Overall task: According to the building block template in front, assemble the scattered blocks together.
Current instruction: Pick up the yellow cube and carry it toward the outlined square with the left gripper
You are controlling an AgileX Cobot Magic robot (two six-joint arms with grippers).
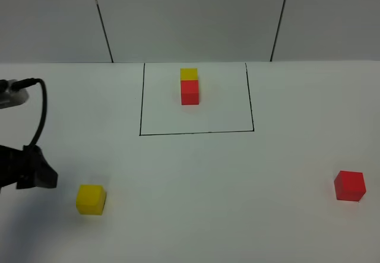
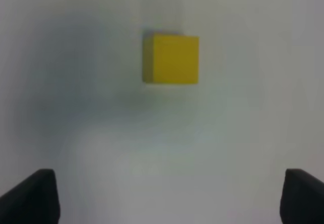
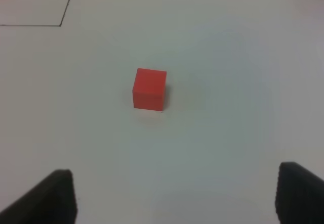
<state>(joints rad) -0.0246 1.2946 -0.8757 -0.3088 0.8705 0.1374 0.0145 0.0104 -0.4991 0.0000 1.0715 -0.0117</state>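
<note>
White table (image 1: 208, 215) below grey wall panels (image 1: 190, 19) (dark seams between)

White table (image 1: 196, 174) — framed yellow-red template (image 1: 189, 86), loose yellow cube (image 1: 91, 199), red cube (image 1: 349, 185).

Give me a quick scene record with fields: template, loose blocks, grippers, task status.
template: joined yellow-and-red pair, yellow at the far end, inside the black-line rectangle
loose yellow cube: on the table, front left, outside the rectangle
loose red cube: front right, outside the rectangle, well apart from the loose yellow cube
left gripper: open, empty, loose yellow cube ahead of it, no contact
right gripper: open, empty, loose red cube ahead of it, no contact
status: loose cubes not yet joined
</note>
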